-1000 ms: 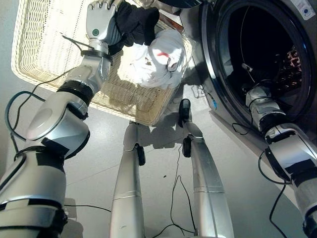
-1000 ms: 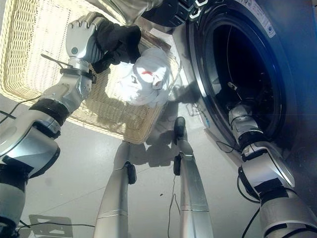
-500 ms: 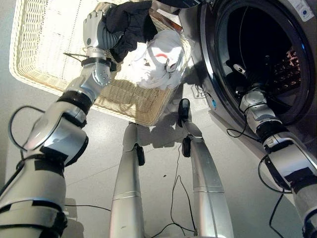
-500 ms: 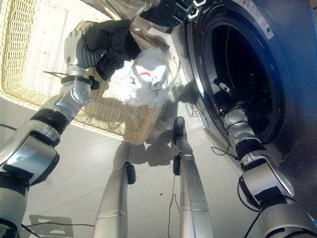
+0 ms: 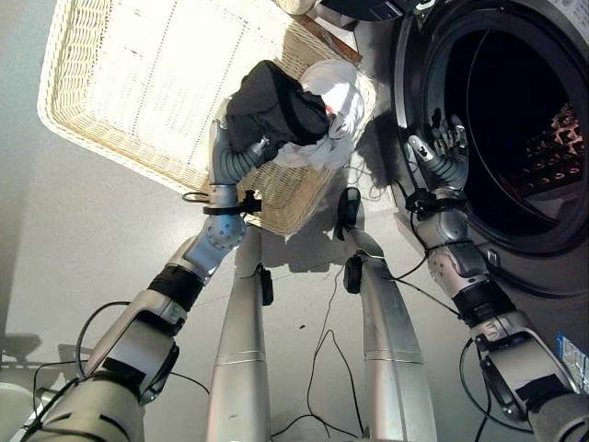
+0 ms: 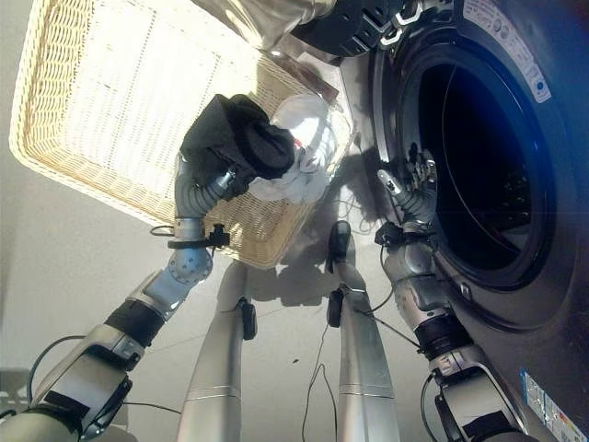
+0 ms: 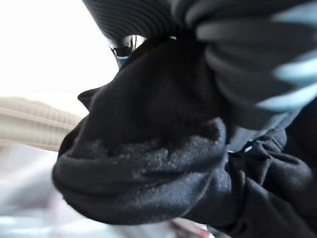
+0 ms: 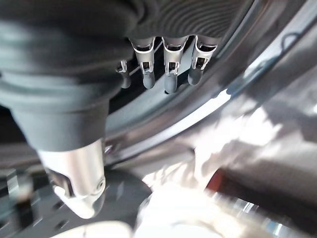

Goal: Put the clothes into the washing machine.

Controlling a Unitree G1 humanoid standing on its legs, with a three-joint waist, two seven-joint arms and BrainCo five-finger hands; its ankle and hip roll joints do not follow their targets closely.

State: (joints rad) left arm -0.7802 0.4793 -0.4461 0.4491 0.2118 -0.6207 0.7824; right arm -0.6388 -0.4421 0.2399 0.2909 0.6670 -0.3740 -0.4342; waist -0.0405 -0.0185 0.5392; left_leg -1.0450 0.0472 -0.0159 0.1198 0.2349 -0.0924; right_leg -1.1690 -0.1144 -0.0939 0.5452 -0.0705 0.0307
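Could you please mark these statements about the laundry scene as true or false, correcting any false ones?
1. The left hand holds a black garment. True.
2. The washing machine has its door shut. False: the round opening is open and the dark drum shows inside.
3. The right hand carries a white garment. False: it holds nothing, its fingers relaxed at the rim of the opening.
4. A white garment lies at the corner of the wicker basket nearest the machine. True.
5. The black garment is already inside the drum. False: it is in the left hand, above the basket's near edge.
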